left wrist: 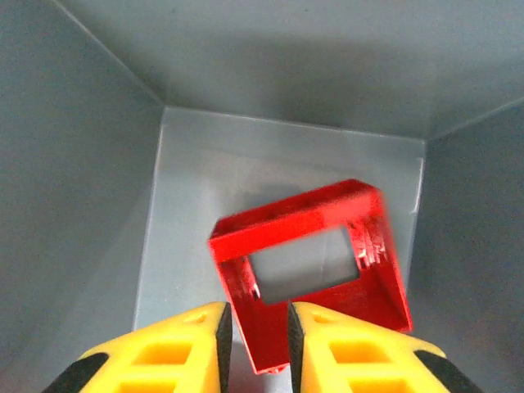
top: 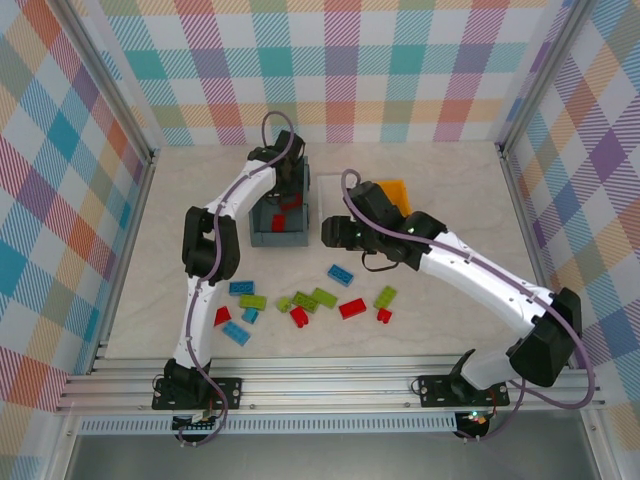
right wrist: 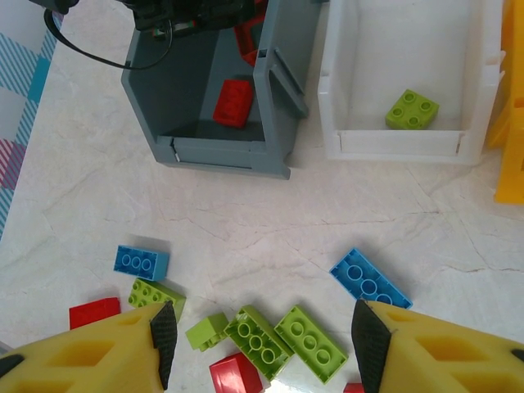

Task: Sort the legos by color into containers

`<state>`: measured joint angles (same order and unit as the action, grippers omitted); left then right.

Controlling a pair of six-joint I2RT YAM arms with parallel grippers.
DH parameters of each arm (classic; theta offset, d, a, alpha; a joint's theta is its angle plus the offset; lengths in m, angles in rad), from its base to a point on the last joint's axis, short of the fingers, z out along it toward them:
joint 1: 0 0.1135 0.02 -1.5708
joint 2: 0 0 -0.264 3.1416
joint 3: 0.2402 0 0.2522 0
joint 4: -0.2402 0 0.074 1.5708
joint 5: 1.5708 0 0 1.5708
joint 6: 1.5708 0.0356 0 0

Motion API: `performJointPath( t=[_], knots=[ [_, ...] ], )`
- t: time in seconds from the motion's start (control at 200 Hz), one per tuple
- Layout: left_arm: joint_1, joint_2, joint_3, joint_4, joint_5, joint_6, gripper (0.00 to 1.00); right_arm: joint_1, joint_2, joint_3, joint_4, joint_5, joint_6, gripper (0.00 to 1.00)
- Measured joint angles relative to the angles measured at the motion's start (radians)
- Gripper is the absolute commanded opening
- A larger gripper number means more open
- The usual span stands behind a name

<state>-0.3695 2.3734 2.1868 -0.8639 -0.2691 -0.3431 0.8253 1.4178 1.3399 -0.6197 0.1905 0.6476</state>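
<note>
Left gripper (left wrist: 258, 313), opening to let go of the red frame (left wrist: 299, 214), hangs inside the grey-blue bin (left wrist: 82, 205). You have just released the frame low over the floor, likely so that it lands among the reds. One red brick (right wrist: 233, 102) lies near it on that floor.

Right gripper (right wrist: 262, 352), fingers spread and holding nothing, hovers above the loose legos (top: 305, 301), probably to choose the next. Ahead of it, the white bin (right wrist: 385, 49) holds one lime green brick (right wrist: 412, 109). Further right stands the orange-yellow bin (top: 392, 190).

Loose on the table, by the top view: four blue, five green, four red.
</note>
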Motion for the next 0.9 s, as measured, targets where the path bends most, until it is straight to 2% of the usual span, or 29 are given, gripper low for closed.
performJointPath(
  t=[0.26,0.32,0.455,0.61,0.715,0.805,0.9],
  knots=[
    [0.0,-0.038,-0.005,-0.006,0.011,0.0,0.28,0.0,-0.047,-0.033,0.0,0.02,-0.001,0.62],
    [-0.001,-0.079,-0.014,-0.013,0.012,0.0,0.32,0.0,-0.069,-0.049,-0.003,0.031,-0.005,0.62],
    [-0.013,-0.24,-0.069,-0.017,0.01,-0.01,0.34,0.0,-0.126,-0.082,-0.01,0.056,-0.032,0.62],
    [-0.042,-0.518,-0.248,0.023,0.021,-0.037,0.43,0.0,-0.19,-0.134,-0.058,0.1,-0.041,0.64],
    [-0.11,-0.716,-0.423,0.072,0.06,-0.056,0.48,-0.006,-0.223,-0.186,-0.135,0.134,0.01,0.68],
    [-0.208,-0.864,-0.595,0.119,0.105,-0.077,0.52,-0.032,-0.229,-0.249,-0.184,0.13,0.079,0.69],
    [-0.37,-1.01,-0.824,0.217,0.133,-0.123,0.55,-0.097,-0.211,-0.351,-0.192,0.088,0.171,0.71]
  ],
)
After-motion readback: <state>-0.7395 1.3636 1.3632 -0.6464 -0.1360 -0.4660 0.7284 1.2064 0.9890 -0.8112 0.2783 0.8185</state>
